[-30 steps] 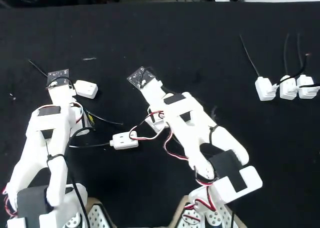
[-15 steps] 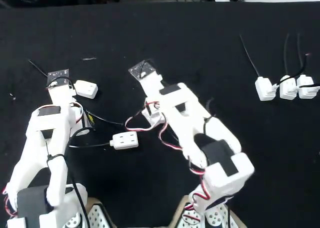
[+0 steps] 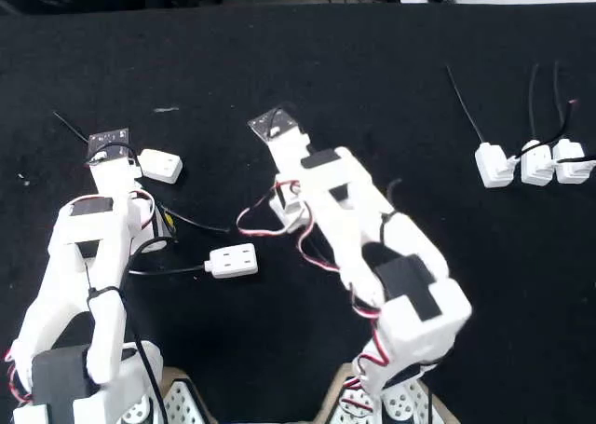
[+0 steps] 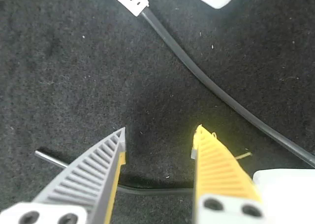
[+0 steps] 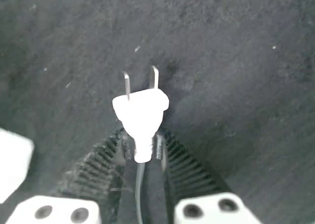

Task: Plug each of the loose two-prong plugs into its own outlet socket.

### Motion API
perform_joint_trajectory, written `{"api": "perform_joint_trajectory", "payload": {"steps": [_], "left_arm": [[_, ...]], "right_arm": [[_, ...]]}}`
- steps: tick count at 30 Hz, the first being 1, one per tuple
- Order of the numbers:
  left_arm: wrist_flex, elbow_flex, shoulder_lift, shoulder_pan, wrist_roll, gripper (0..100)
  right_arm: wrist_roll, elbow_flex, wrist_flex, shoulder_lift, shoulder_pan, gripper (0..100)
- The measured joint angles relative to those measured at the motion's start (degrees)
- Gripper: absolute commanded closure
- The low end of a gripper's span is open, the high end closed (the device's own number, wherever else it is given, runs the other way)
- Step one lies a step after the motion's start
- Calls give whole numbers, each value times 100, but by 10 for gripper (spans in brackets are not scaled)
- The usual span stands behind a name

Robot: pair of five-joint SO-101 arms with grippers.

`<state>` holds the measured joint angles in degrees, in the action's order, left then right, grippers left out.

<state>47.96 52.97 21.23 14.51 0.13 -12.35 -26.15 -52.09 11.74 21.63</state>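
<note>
With 1 two-prong plug [image 5: 141, 113] clamped in my right gripper [image 5: 142, 144] and the left gripper [image 4: 158, 141] gaping, I judge its prongs next need aligning with an outlet socket [image 3: 233, 260].

No text, label, number or sign can be read. The two-prong plug [image 5: 140, 113] and the outlet socket [image 3: 233, 260] are seen as plain white, with no legible marking.
</note>
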Motion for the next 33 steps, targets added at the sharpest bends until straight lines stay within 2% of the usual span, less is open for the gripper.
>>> {"api": "perform_joint_trajectory", "payload": {"steps": [4,8,12,15,19,23,27,33], "left_arm": [[0,0,0,0,0,777],[202,0,141,0,35,777],[484,44,844,0,281,777],[519,369,1697,0,316,777],[554,932,3059,53,316,777],[571,1222,4141,396,334,777],[571,1486,4782,457,343,777],[571,1767,5468,158,352,777]], "right_arm": [[-79,-651,0,-835,281,988],[-703,-1160,9,-1705,527,988],[-1407,-1319,9,-2312,870,988],[-1662,-1327,9,-2646,1284,988],[-1705,-1336,193,-2796,1793,988],[-1644,-1336,492,-2796,2127,988],[-1125,-1521,923,-2831,2444,988],[-985,-2119,1758,-2848,2505,988]]}}
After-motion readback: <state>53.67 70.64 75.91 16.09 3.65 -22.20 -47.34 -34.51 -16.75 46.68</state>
